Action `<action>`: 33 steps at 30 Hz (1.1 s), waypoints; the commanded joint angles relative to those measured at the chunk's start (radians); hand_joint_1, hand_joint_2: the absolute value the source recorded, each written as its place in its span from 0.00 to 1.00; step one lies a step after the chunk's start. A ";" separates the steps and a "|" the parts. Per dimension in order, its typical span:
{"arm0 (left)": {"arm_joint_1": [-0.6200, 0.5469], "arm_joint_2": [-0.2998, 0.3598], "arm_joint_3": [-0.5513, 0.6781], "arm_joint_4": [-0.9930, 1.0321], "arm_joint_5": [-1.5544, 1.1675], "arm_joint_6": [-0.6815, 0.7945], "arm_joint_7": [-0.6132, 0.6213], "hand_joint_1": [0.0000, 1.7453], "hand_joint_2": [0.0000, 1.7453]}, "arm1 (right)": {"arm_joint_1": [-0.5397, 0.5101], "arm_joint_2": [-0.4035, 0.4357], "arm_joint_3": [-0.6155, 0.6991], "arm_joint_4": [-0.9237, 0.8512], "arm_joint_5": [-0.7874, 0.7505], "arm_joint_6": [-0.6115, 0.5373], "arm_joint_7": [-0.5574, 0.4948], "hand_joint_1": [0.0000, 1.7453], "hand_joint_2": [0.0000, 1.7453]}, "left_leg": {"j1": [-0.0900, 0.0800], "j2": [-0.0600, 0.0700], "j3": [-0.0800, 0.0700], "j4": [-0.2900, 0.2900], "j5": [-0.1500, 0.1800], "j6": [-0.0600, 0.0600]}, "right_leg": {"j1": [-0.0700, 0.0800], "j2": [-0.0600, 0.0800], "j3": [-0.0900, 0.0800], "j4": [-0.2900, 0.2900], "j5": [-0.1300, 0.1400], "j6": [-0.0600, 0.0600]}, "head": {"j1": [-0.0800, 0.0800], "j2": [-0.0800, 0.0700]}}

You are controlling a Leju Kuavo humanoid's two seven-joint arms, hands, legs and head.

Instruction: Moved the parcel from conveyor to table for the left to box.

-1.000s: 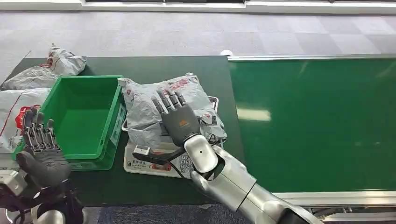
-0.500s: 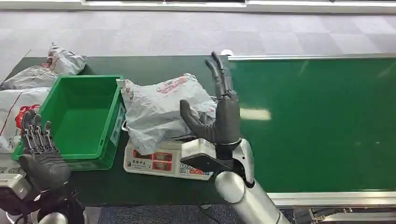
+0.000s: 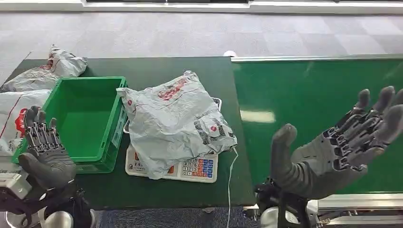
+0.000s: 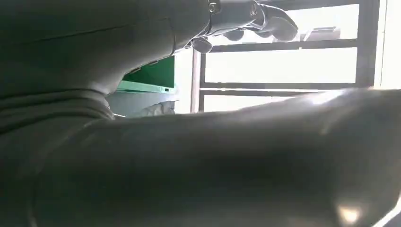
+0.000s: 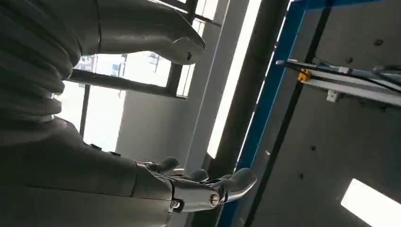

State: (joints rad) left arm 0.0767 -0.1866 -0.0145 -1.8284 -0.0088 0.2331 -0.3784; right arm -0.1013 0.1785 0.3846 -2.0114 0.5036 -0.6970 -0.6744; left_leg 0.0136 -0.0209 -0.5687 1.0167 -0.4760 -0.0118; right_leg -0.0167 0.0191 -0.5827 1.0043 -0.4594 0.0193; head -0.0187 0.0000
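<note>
A crumpled grey parcel (image 3: 176, 118) with red print lies on the white scale (image 3: 199, 169) on the dark green table (image 3: 157, 66), just right of the green box (image 3: 83, 118). My right hand (image 3: 332, 152) is raised palm up over the near edge of the conveyor (image 3: 323, 95), fingers spread, holding nothing, well right of the parcel. My left hand (image 3: 45, 154) stands upright at the box's near left corner, fingers apart and empty. The right wrist view looks up past the right hand (image 5: 189, 189) at the ceiling.
Two more grey parcels (image 3: 57, 66) (image 3: 14, 114) lie on the table left of the box. The box is empty inside. A white cord (image 3: 231, 180) hangs from the scale over the table's front edge. The conveyor belt carries nothing.
My right hand lifted off the parcel and swung right and back over the conveyor's near edge. The parcel stays spread on the scale. The left hand barely moved.
</note>
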 commanded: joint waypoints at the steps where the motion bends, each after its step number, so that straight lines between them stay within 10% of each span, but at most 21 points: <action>1: -0.086 0.139 -0.113 0.096 -0.306 -0.046 0.077 0.00 0.00 | 0.058 0.097 -0.159 -0.313 0.099 -0.001 -0.024 0.00 1.00 | -0.001 -0.003 -0.003 0.001 0.001 0.000 | -0.001 -0.006 -0.002 0.002 -0.001 -0.001 | 0.000 0.000; 12: -0.201 0.222 -0.215 0.181 -0.590 -0.133 0.179 0.00 0.00 | 0.075 0.095 -0.178 -0.244 0.067 -0.001 -0.024 0.00 1.00 | 0.000 -0.004 -0.001 -0.003 0.003 0.000 | 0.001 -0.008 0.000 -0.002 0.001 -0.002 | 0.000 0.000; 13: -0.231 0.227 -0.228 0.202 -0.601 -0.145 0.184 0.00 1.00 | 0.071 0.096 -0.184 -0.244 0.070 -0.001 -0.024 0.00 1.00 | 0.000 -0.004 -0.001 -0.003 0.003 0.000 | 0.001 -0.008 0.001 -0.002 0.001 -0.002 | 0.000 0.000; 18: -0.520 0.312 -0.405 0.551 -0.723 -0.331 0.239 0.00 1.00 | 0.057 0.082 -0.153 -0.160 0.045 -0.001 -0.024 0.00 1.00 | 0.000 -0.010 -0.001 -0.002 0.006 0.000 | 0.001 -0.014 0.002 -0.002 0.002 -0.002 | 0.000 0.000; 33: -0.577 0.342 -0.494 0.623 -0.756 -0.431 0.249 0.00 1.00 | 0.047 0.063 -0.134 -0.130 0.023 -0.001 -0.024 0.00 1.00 | 0.000 0.003 -0.002 -0.003 0.007 -0.001 | 0.001 -0.001 -0.002 -0.002 0.007 -0.004 | 0.000 0.000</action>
State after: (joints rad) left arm -0.3805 0.0935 -0.3582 -1.3825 -0.7317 -0.0901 -0.1438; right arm -0.0351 0.2735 0.2461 -2.2286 0.5528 -0.6973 -0.6973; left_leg 0.0136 -0.0179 -0.5710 1.0166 -0.4711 -0.0132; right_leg -0.0166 0.0218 -0.5861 1.0048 -0.4534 0.0173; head -0.0191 0.0000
